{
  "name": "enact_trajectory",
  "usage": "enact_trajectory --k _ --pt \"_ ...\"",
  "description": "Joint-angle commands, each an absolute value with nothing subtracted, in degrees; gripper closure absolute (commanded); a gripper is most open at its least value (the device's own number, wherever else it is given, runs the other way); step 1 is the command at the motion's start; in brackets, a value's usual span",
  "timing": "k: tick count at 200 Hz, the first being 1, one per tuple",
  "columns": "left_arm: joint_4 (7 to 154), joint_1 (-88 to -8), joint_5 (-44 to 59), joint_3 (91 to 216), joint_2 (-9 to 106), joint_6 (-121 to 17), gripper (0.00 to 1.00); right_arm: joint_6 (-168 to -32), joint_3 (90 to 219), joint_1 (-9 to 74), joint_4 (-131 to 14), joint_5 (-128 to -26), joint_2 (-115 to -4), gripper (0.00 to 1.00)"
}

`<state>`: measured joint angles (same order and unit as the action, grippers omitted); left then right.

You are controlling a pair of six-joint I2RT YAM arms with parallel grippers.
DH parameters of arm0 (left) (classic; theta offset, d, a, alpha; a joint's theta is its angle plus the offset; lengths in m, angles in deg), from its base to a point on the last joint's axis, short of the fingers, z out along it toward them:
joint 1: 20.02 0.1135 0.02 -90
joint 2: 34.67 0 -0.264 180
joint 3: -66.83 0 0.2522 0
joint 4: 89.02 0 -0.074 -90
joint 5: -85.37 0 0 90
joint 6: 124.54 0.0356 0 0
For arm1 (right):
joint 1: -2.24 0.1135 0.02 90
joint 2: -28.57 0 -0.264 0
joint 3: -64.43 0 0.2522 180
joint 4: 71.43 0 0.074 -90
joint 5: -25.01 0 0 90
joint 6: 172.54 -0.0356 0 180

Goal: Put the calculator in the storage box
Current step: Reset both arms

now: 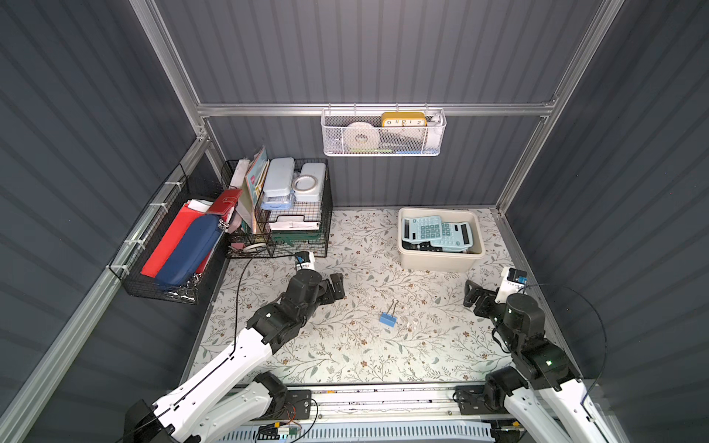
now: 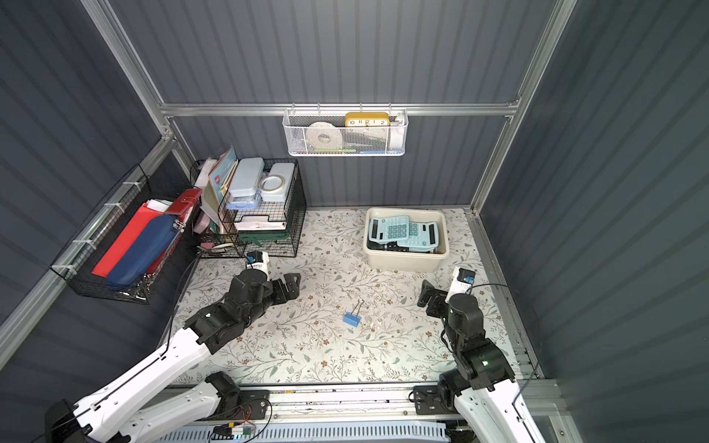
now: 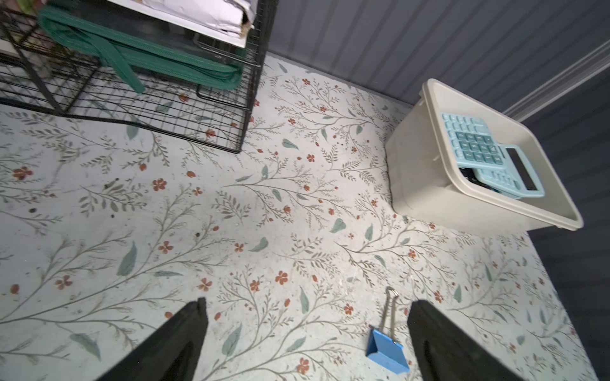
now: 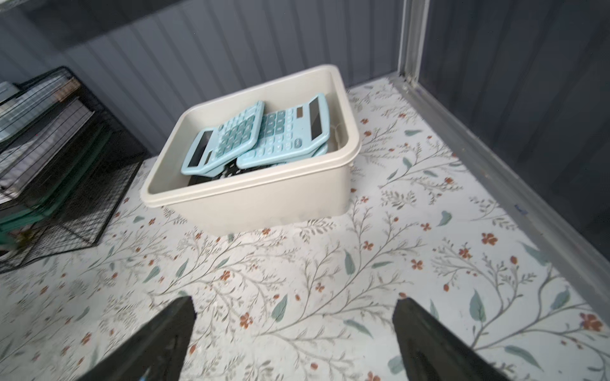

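The cream storage box [image 1: 441,262] stands at the back right of the floral table, and it shows in both top views [image 2: 403,264] and both wrist views [image 3: 422,184] [image 4: 264,201]. Two light blue calculators [image 1: 424,228] [image 4: 227,142] lie overlapping inside it, on top of something black. My left gripper [image 1: 337,287] [image 3: 308,303] hovers open and empty over the table's left middle. At the right edge, in front of the box, my right gripper [image 1: 469,294] [image 4: 294,301] is also open and holds nothing.
A blue binder clip [image 1: 388,318] [image 3: 386,351] lies mid-table between the arms. A black wire rack [image 1: 326,230] of cases and papers stands at the back left. A black wire basket [image 1: 161,295] hangs on the left wall. A white mesh basket [image 1: 333,142] hangs on the back rail.
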<state>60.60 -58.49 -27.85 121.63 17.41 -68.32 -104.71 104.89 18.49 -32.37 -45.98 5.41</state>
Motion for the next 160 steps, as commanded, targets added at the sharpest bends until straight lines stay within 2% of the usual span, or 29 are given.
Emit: enact_trajectory --k 1,26,49,105,160 --pt "66.6 -57.5 -36.3 118.5 15.2 -63.3 0.01 -98.6 99.7 18.7 -45.0 -36.8 6.9 0.01" --pt "70.6 -55.4 -40.9 115.5 14.0 -59.8 0.01 -94.1 95.4 18.4 -53.2 -30.9 5.2 0.01" --pt "73.2 -47.9 -40.0 114.8 16.0 -58.7 0.01 -92.2 92.7 16.8 -60.4 -27.7 0.4 0.01" --pt "85.5 -35.8 -37.3 113.7 25.7 -50.5 0.01 -96.7 88.5 6.0 -77.8 -34.1 -16.6 0.01" --pt "105.7 -25.5 -28.4 107.7 35.4 -42.8 0.01 -94.7 91.9 3.9 -93.0 -36.2 -33.7 0.01"
